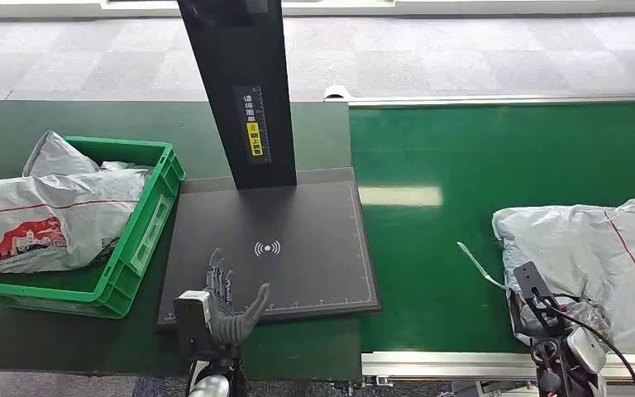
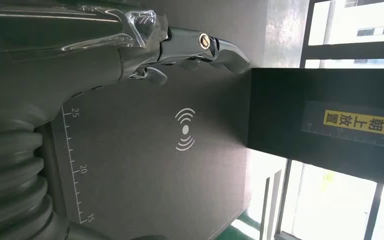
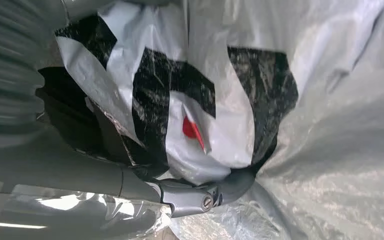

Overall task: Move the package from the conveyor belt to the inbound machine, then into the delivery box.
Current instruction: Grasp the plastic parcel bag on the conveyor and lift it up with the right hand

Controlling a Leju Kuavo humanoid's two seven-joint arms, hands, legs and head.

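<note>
Right hand on the package at the near right of the belt; left hand free over the scanner plate.

The grey package (image 1: 589, 265) lies on the green conveyor belt (image 1: 463, 165), at its near right side, well apart from the inbound machine (image 1: 277, 248). The right hand (image 1: 558, 318) is at the near left corner of the package; in the right wrist view its thumb (image 3: 215, 192) presses into the crumpled plastic (image 3: 330, 125), so it grasps the package there. The left hand (image 1: 227, 310) is above the near edge of the dark plate, fingers spread, holding nothing. The green delivery box (image 1: 145, 223) stands to the left of the machine, and bags (image 1: 41, 215) lie in it.
</note>
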